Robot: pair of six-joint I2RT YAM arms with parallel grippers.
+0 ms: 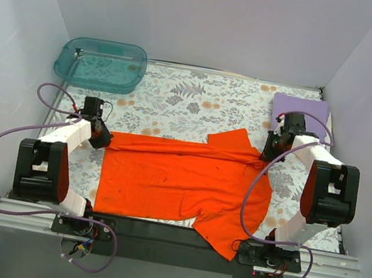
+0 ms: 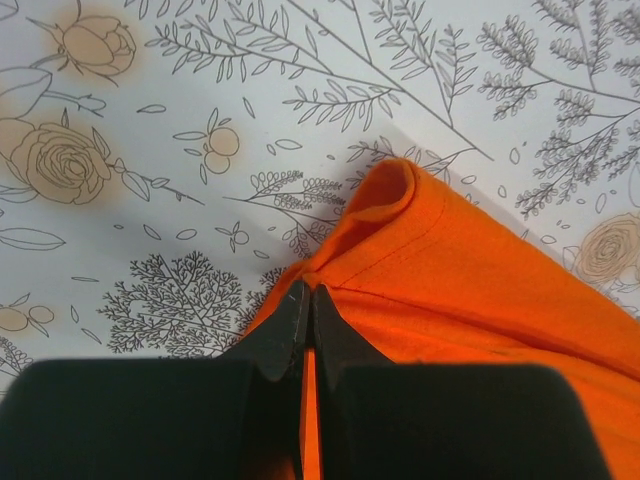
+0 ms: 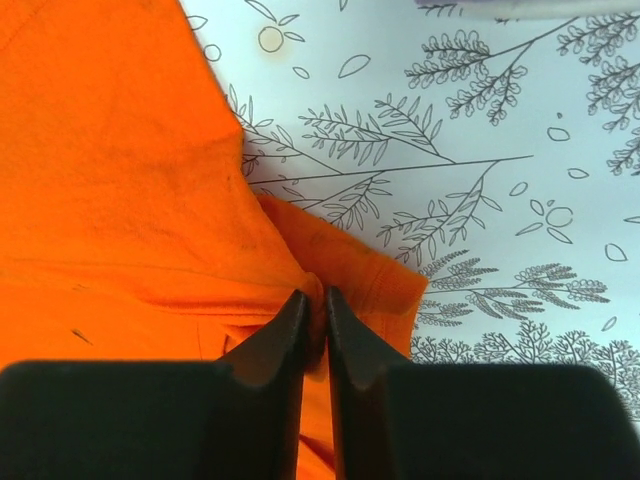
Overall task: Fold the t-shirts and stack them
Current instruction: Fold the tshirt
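The orange-red t-shirt (image 1: 178, 181) lies spread across the middle of the flowered table, one sleeve hanging over the near edge. My left gripper (image 1: 102, 135) is shut on its left far corner; in the left wrist view the shirt (image 2: 470, 290) is pinched between the jaws of that gripper (image 2: 308, 292). My right gripper (image 1: 269, 152) is opening on the shirt's right far edge; in the right wrist view the cloth (image 3: 120, 180) bunches between the jaws of that gripper (image 3: 312, 298). The lavender t-shirt (image 1: 300, 107) lies folded at the far right corner.
A translucent teal tub (image 1: 102, 64) stands at the far left corner. The flowered table cover (image 1: 178, 102) shows behind the shirt. White walls close in the table on three sides.
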